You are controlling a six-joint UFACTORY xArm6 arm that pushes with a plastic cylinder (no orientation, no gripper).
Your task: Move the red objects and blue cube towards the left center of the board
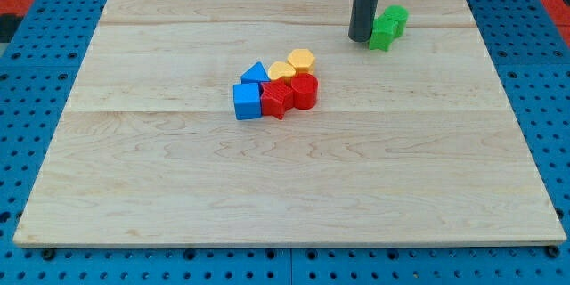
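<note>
Pincer: none fitted, so no open or clenched state applies; the arm ends in a rod. Nearest on the tabletop (178,196) sits the central cluster: blue cube (248,101), red star-like block (276,100) and red cylinder (305,91) touching in a row, all to be moved left. Just behind, touching them, are a blue triangle (255,73) and two yellow blocks (294,64). Farthest, my tip (360,38) rests against the green blocks (389,27), well apart from the cluster.

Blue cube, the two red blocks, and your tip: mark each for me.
blue cube (248,101): camera view, front face.
red star-shaped block (276,100): camera view, top face.
red cylinder (305,90): camera view, top face.
my tip (360,37): camera view, rod's lower end, beside the green blocks.
</note>
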